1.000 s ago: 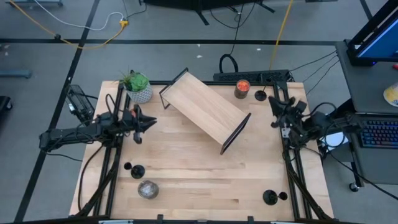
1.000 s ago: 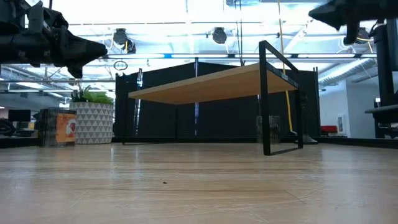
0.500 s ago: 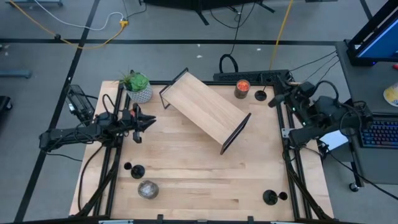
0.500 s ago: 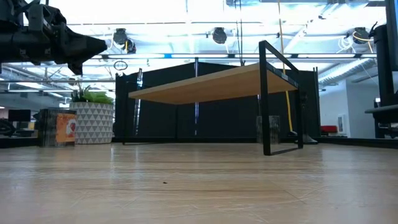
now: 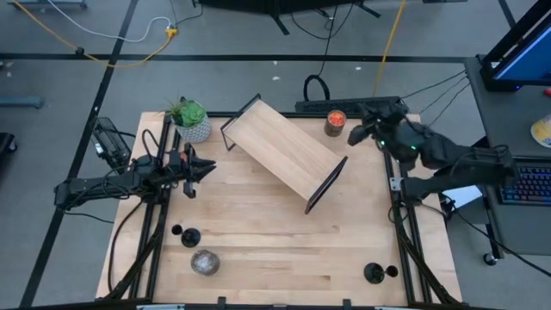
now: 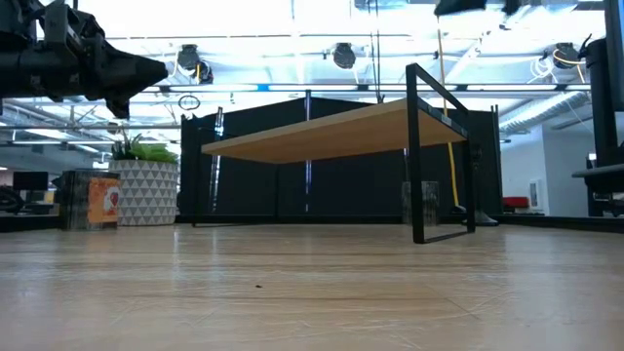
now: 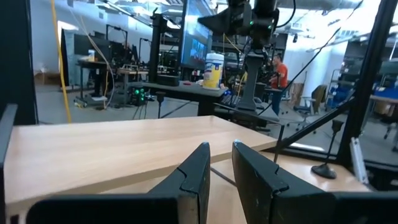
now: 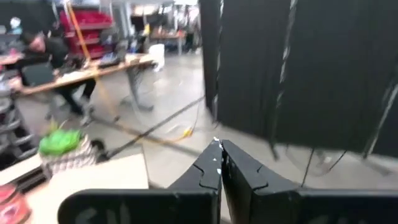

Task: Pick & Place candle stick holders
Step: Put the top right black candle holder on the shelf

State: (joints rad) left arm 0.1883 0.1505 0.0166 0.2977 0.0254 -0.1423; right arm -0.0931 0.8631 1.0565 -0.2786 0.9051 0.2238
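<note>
3 candle stick holders (image 5: 189, 237) stand untouched on the surface (image 5: 258, 232); right gripper (image 5: 360, 132) fingers pressed together, left gripper (image 5: 208, 169) fingers slightly parted, empty.

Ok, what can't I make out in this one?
- Third candle stick holder: in the high view the right pincer hangs over its spot and hides it. Only the left wrist and low views show it, small.
- Front left holder and front right holder: neither shows in the low view.
- Grey round thing: too small in the high view to identify.
</note>
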